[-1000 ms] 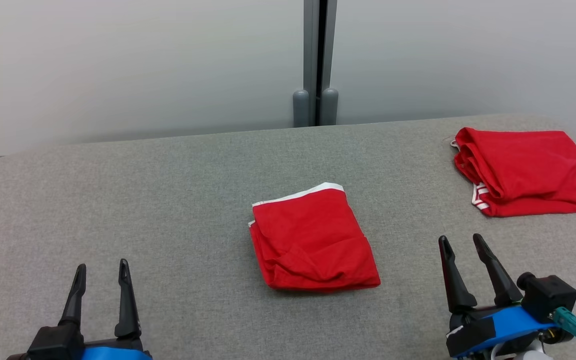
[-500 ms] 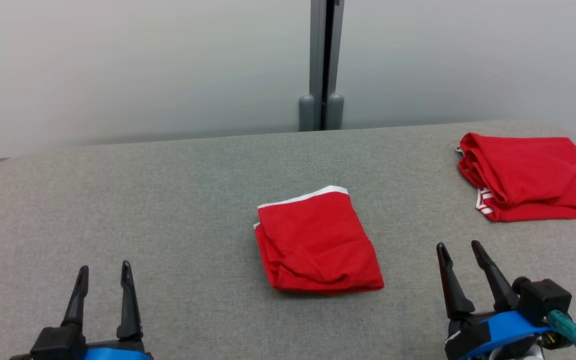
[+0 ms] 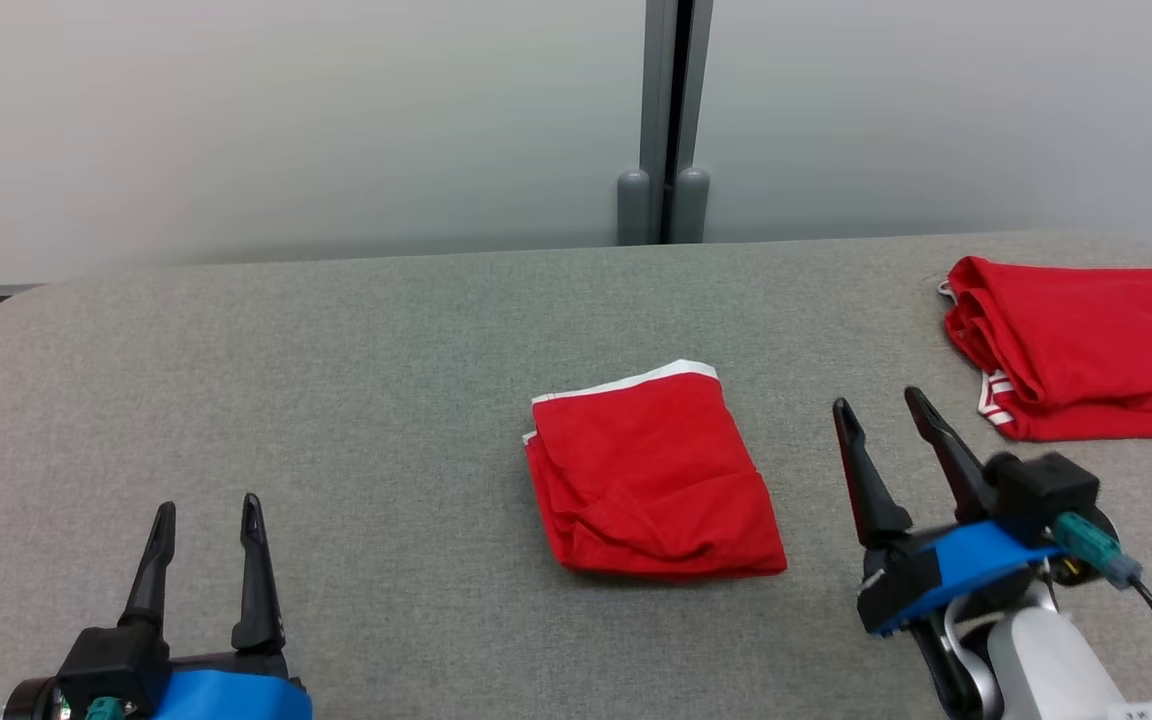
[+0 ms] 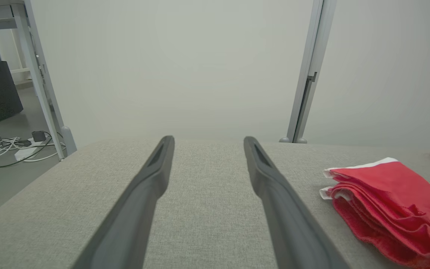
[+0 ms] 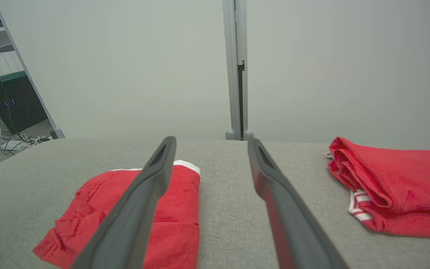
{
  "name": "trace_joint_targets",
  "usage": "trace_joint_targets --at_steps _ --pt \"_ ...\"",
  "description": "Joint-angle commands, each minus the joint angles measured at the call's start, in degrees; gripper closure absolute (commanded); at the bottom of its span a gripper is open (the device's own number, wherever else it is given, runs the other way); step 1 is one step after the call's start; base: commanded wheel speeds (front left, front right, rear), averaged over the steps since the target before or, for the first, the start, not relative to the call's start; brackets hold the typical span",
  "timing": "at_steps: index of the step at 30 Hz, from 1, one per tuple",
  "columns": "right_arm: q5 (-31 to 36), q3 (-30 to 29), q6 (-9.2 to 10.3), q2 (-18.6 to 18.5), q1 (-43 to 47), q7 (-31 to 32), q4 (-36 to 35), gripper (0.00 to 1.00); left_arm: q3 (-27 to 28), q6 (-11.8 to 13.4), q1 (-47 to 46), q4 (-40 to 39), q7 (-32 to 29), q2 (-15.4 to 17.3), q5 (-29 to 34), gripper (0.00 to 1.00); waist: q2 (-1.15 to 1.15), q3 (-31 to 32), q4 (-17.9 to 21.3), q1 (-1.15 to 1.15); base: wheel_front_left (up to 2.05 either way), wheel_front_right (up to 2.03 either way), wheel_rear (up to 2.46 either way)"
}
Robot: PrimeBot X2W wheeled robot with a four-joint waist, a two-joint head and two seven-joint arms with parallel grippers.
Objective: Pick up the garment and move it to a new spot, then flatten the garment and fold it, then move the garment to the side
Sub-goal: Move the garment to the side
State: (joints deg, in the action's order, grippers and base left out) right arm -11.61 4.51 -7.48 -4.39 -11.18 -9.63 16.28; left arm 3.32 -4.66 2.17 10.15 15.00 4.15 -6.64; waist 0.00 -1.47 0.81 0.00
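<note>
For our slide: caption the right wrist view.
Open right tool over grey table, between white-edged folded red garment and striped-trim red garment.

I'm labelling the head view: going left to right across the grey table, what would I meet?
Open, dark two-fingered left gripper → folded red cloth garment with white band → open, dark two-fingered right gripper → folded red cloth garment with red-and-white striped trim.

Folded red garment (image 3: pixel 651 480) with white band, lying flat, slightly rumpled, mid grey table (image 3: pixel 336 350)
</note>
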Motion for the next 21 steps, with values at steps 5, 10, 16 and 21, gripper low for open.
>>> trace_joint_targets --at_steps 5,10,16,21 --pt "0.7 3.3 -0.03 -0.6 -9.0 2.3 4.7 0.00 -0.4 -0.3 -3.0 -0.3 0.2 0.1 -0.4 0.00 0.00 -2.5 -2.3 0.00 0.00 0.00 0.00" --pt "0.6 4.9 -0.03 -1.3 -14.2 2.6 10.6 0.00 -1.1 -0.6 -4.9 -0.3 0.2 -0.1 -0.9 0.00 0.00 -4.6 -4.4 0.00 0.00 0.00 0.00" --pt "0.7 6.0 -0.02 -2.7 -18.2 1.7 22.0 0.00 -1.6 -0.7 -7.3 0.0 0.2 -0.5 -1.3 0.00 0.00 -7.6 -7.1 0.00 0.00 0.00 0.00" --pt "0.5 6.5 -0.02 -3.1 -19.7 0.7 28.3 0.00 -1.7 -0.7 -8.4 0.3 0.2 -0.6 -1.3 0.00 0.00 -9.1 -8.3 0.00 0.00 0.00 0.00"
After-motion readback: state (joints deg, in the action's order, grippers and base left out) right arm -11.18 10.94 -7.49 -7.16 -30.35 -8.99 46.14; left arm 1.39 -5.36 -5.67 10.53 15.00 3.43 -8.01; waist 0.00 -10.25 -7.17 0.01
